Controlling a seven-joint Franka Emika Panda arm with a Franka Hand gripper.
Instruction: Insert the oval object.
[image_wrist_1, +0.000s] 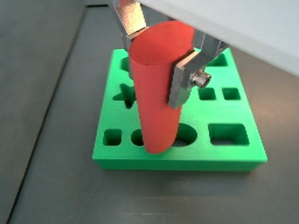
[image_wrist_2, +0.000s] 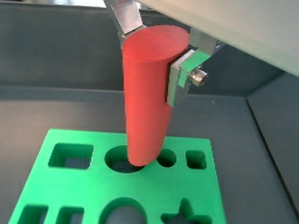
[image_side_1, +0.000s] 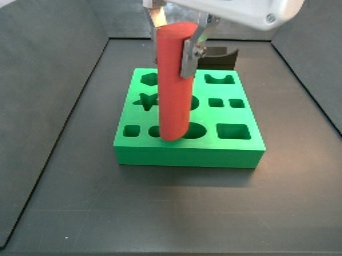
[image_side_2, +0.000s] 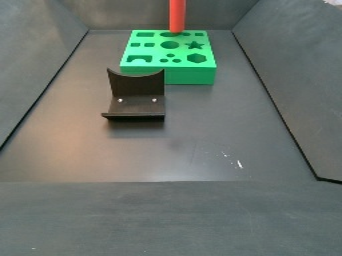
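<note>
Beside block: fixture, jaws

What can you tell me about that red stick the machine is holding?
The peg is a smooth, plain red-orange rod with an oval flat top, plastic-looking. It stands upright, clamped near its top by the gripper, silver fingers on opposite sides. Its lower end is between an oval hole and a small round hole in the front row of the green block, not in either.
</note>
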